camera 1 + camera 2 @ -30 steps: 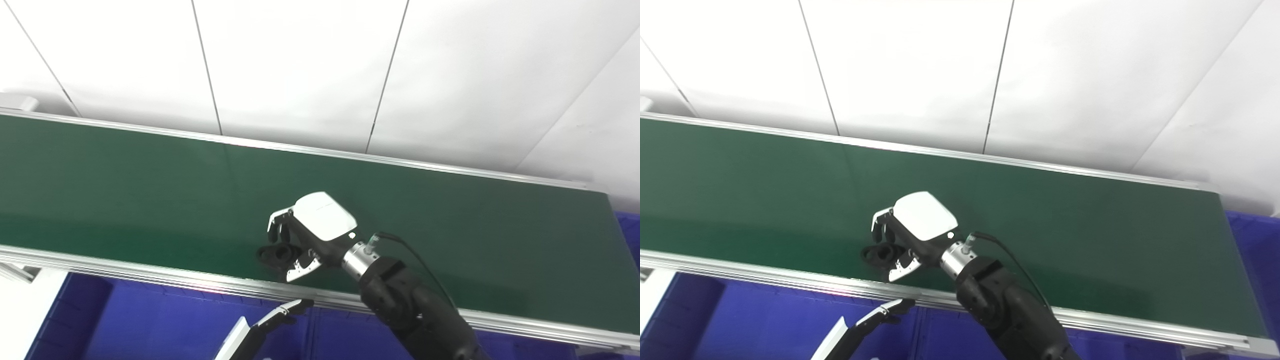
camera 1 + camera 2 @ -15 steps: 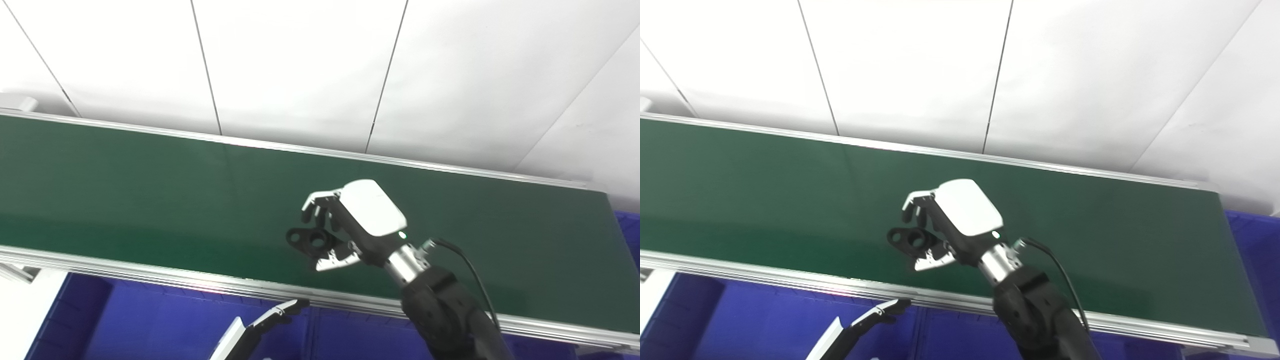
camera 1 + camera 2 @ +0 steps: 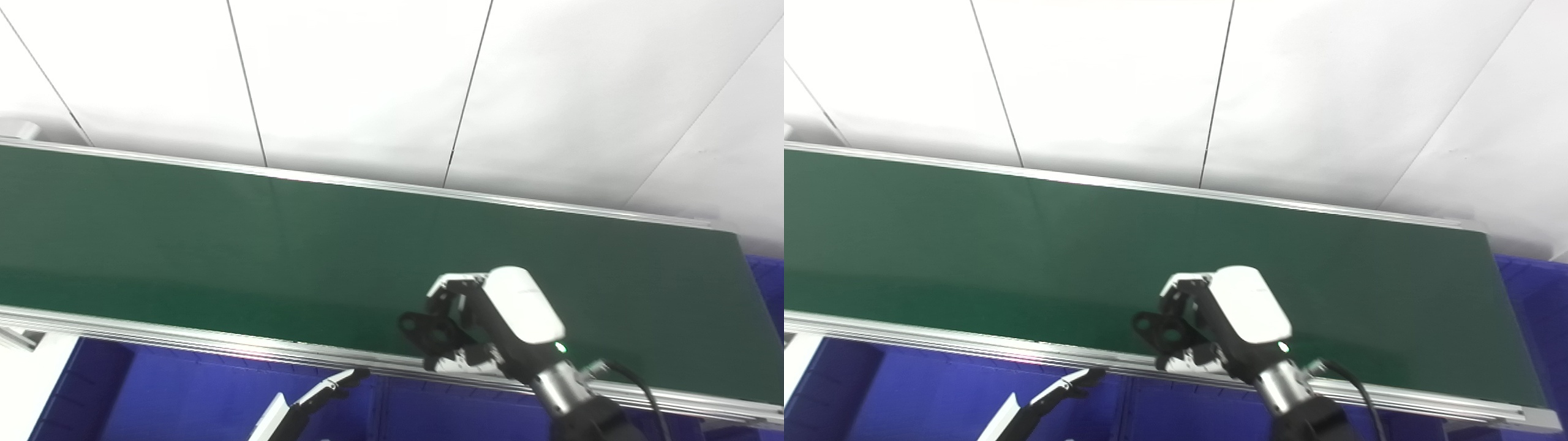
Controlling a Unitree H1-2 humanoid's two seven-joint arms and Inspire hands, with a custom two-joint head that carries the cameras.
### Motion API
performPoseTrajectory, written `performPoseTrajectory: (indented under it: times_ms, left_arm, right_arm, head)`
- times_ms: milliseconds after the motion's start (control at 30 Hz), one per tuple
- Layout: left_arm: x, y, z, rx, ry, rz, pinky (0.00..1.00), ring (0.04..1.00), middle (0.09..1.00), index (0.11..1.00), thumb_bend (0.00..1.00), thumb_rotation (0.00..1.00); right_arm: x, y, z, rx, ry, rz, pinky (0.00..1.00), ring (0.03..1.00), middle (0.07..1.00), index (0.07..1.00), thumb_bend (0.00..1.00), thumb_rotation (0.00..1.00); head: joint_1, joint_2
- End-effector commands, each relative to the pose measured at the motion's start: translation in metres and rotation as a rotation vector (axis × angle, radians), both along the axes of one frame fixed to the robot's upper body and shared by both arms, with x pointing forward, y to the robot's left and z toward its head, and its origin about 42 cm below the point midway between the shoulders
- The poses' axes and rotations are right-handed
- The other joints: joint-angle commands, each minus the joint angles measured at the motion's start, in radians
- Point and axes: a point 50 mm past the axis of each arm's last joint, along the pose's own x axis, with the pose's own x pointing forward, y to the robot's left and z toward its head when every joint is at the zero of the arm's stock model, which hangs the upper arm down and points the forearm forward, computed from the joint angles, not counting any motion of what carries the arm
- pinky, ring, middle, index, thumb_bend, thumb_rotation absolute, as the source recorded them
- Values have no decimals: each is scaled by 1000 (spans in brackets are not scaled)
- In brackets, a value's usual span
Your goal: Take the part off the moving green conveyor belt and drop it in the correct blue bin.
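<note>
We are holding the black part (image 3: 429, 329) pinched in our right hand (image 3: 490, 324) above the conveyor belt's (image 3: 184, 245) near rail, clearing it toward the blue bin (image 3: 184, 398); left hand (image 3: 334, 386) mostly hidden, fingers' state unclear

The belt (image 3: 214, 245) lies bare along its whole length, open room above it from the left end to the right. Its near rail (image 3: 184, 340) runs between the belt and the blue bins (image 3: 153, 398) below. The right hand (image 3: 490, 324) with the black part (image 3: 429, 331) hangs over that rail, and the left hand (image 3: 324, 392) pokes up just beneath it.
</note>
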Motion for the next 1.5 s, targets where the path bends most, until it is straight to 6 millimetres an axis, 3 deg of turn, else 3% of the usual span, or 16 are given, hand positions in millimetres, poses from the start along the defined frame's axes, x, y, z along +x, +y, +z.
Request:
performPoseTrajectory:
  times_ms: [0, 100, 267, 300, 333, 500, 667, 767, 867, 1067, 1300, 1367, 1467]
  left_arm:
    - [-1, 5, 9, -30, -19, 1, 795, 850, 883, 865, 681, 579]
    - [1, 8, 13, -45, -17, 1, 801, 856, 885, 866, 670, 584]
    - [10, 11, 26, -83, -40, 5, 791, 850, 871, 858, 660, 571]
    - [11, 12, 28, -87, -43, 7, 780, 843, 868, 854, 663, 578]
    - [12, 12, 30, -95, -45, 10, 774, 839, 865, 852, 666, 579]
    - [20, 16, 39, -121, -52, 6, 765, 829, 855, 844, 686, 580]
    - [26, 12, 46, -164, -59, 9, 744, 821, 852, 840, 699, 579]
    - [27, 13, 51, -162, -79, 14, 747, 822, 855, 846, 697, 609]
    - [27, 14, 56, -175, -86, 23, 736, 818, 852, 843, 688, 615]
    - [24, 16, 64, -221, -80, 45, 712, 809, 840, 825, 635, 581]
    - [22, 17, 65, -199, -73, 51, 718, 815, 847, 828, 585, 566]
    - [21, 16, 65, -197, -76, 54, 716, 812, 844, 829, 590, 584]
    - [21, 15, 64, -210, -71, 55, 717, 808, 841, 821, 602, 566]
  right_arm:
    - [-14, -2, 11, 41, -7, -5, 216, 307, 446, 509, 522, 0]
    - [-31, -9, 10, 50, 43, -28, 228, 305, 462, 497, 524, 0]
    - [-61, -17, 5, 47, 109, -59, 258, 329, 478, 487, 527, 0]
    - [-64, -18, 4, 45, 116, -61, 268, 340, 442, 517, 521, 0]
    - [-68, -18, 2, 40, 126, -61, 270, 346, 430, 527, 519, 0]
    - [-82, -16, -15, 31, 187, -49, 274, 373, 422, 534, 518, 0]
    - [-74, -15, -37, -34, 218, 4, 274, 364, 426, 529, 520, 0]
    - [-69, -16, -47, -55, 250, 26, 318, 382, 430, 527, 521, 0]
    - [-66, -16, -57, -56, 295, 33, 298, 336, 470, 493, 527, 0]
    - [-54, -6, -72, -141, 359, 49, 242, 285, 471, 488, 529, 0]
    - [-35, 9, -90, -209, 385, 29, 171, 237, 470, 490, 529, 0]
    - [-31, 12, -96, -237, 405, 21, 173, 238, 471, 490, 529, 0]
    - [-31, 14, -101, -281, 449, 11, 275, 352, 481, 493, 522, 3]
  head:
    - [-15, 17]
    - [-31, 37]
    - [-84, 119]
    - [-84, 119]
    - [-102, 146]
    - [-120, 182]
    - [-164, 245]
    - [-174, 263]
    - [-183, 280]
    - [-204, 298]
    - [-177, 296]
    - [-172, 296]
    - [-167, 288]
